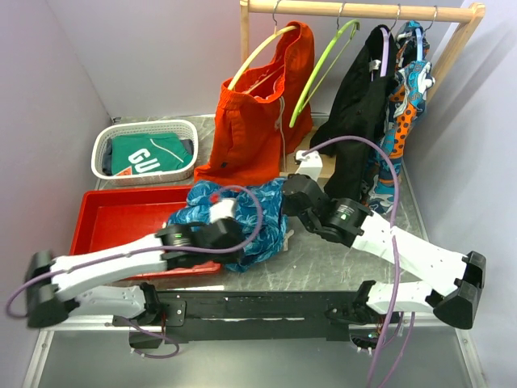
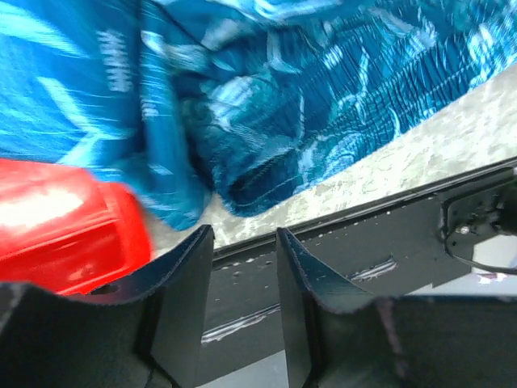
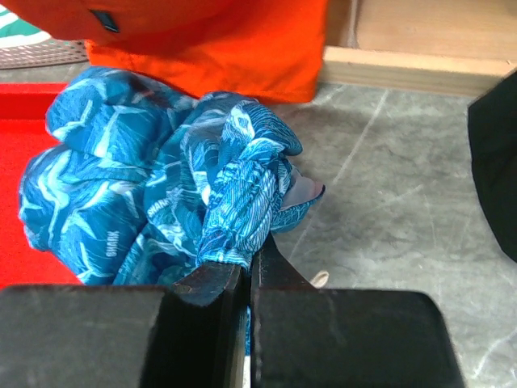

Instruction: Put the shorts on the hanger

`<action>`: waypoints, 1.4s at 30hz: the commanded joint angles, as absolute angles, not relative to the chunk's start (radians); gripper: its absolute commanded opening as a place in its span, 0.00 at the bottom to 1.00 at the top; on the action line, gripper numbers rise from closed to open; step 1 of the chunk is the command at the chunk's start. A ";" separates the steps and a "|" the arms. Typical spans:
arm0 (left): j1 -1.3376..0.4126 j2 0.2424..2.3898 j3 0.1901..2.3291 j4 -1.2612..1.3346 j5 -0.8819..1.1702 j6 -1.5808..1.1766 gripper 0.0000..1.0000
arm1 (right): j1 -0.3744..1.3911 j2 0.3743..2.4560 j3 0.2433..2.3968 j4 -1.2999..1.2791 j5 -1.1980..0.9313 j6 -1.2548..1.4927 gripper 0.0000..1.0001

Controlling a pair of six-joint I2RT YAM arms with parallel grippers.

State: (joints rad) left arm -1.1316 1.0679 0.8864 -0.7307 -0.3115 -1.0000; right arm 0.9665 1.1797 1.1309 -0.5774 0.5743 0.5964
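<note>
Pale lavender walls [image 1: 161,56] are closing in the scene at left, back and right under soft, even light. A wooden clothes rack [image 1: 363,10] is standing at the rear of the mottled grey surface [image 1: 315,263], and a black rail [image 1: 266,305] is running along its near edge.

Blue-teal shorts [image 1: 262,217] lie crumpled; lime-green hanger [image 1: 321,69] hangs tilted.

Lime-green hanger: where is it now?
Top view, upper centre: the hanger hangs on the wooden rail between the orange shorts and the black garment.
</note>
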 commanded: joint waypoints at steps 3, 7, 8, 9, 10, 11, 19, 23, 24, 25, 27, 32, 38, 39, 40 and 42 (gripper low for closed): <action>-1.212 1.271 0.997 -0.768 -0.453 -1.137 0.36 | 0.953 1.101 1.083 -0.545 0.574 0.640 0.00; -1.216 1.327 1.008 -0.761 -0.454 -1.181 0.31 | 0.951 1.068 1.048 -0.554 0.577 0.650 0.00; -1.215 1.334 1.006 -0.752 -0.453 -1.186 0.31 | 0.950 1.060 1.040 -0.554 0.578 0.653 0.00; -1.215 1.351 1.006 -0.735 -0.445 -1.186 0.31 | 0.946 1.051 1.034 -0.552 0.577 0.658 0.00; -1.215 1.361 1.005 -0.735 -0.448 -1.201 0.29 | 0.945 1.034 1.019 -0.552 0.575 0.660 0.00; -1.215 1.370 1.011 -0.735 -0.449 -1.207 0.29 | 0.942 1.028 1.011 -0.546 0.572 0.661 0.00; -1.215 1.425 1.026 -0.756 -0.442 -1.226 0.29 | 0.925 0.992 0.965 -0.545 0.558 0.667 0.00; -1.218 1.416 1.026 -0.770 -0.425 -1.221 0.32 | 0.919 0.989 0.954 -0.540 0.551 0.667 0.00; -1.219 1.405 1.028 -0.773 -0.425 -1.224 0.33 | 0.919 0.989 0.953 -0.538 0.552 0.667 0.00; -1.221 1.398 1.023 -0.775 -0.425 -1.224 0.34 | 0.916 0.989 0.948 -0.537 0.551 0.669 0.00; -1.221 1.376 1.019 -0.772 -0.417 -1.216 0.36 | 0.913 0.992 0.943 -0.534 0.548 0.669 0.00; -1.223 1.390 0.997 -0.770 -0.408 -1.209 0.36 | 0.908 0.997 0.936 -0.528 0.538 0.673 0.00; -1.221 1.399 0.966 -0.752 -0.402 -1.215 0.36 | 0.904 1.006 0.937 -0.529 0.538 0.673 0.00; -1.221 1.404 0.968 -0.752 -0.406 -1.215 0.36 | 0.905 1.008 0.937 -0.529 0.538 0.675 0.00; -1.221 1.408 0.968 -0.750 -0.407 -1.213 0.35 | 0.904 1.006 0.937 -0.529 0.538 0.675 0.00; -1.221 1.417 0.959 -0.739 -0.397 -1.209 0.34 | 0.902 1.009 0.936 -0.529 0.537 0.675 0.00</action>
State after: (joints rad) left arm -1.2152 1.4090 0.9710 -0.7631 -0.4068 -1.2060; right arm 0.9108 1.0161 0.9348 -0.5686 0.5293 0.6647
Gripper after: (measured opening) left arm 0.355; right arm 0.025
